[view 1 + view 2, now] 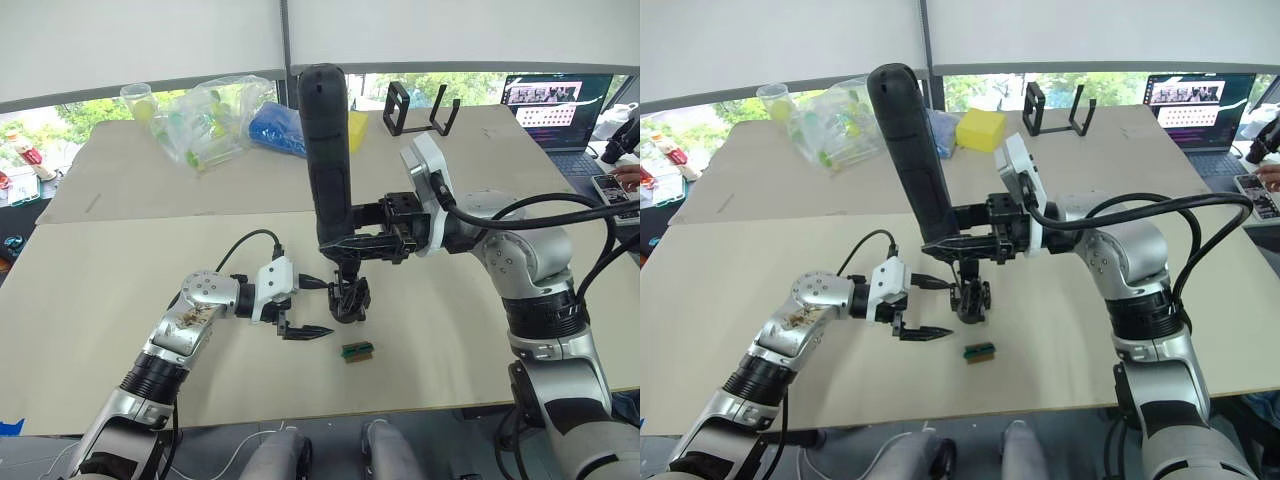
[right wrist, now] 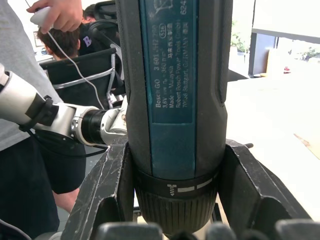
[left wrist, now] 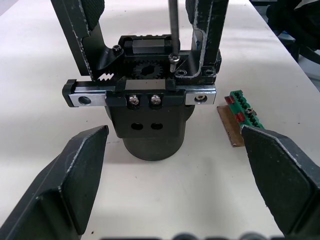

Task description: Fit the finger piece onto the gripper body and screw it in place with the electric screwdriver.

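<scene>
Right claw (image 1: 345, 245) clamps the screwdriver (image 1: 325, 150), bit on a screw atop the gripper body (image 1: 350, 298) standing on the tabletop (image 1: 100, 290). Left claw (image 1: 305, 307) gapes empty beside it. Nothing braces the body, so torque may spin or tip it.

The thick dark blue-black pen-shaped electric screwdriver (image 1: 328, 160) stands nearly upright at mid-table, rounded end up, clamped low on its barrel, its thin metal bit (image 3: 172, 27) pointing down onto a screw head on top of the small black gripper body (image 3: 150, 107). That assembly sits upright on its round stubby base, 2 silver screws showing on its front rail, with black finger pieces (image 3: 82, 35) rising from it.
</scene>
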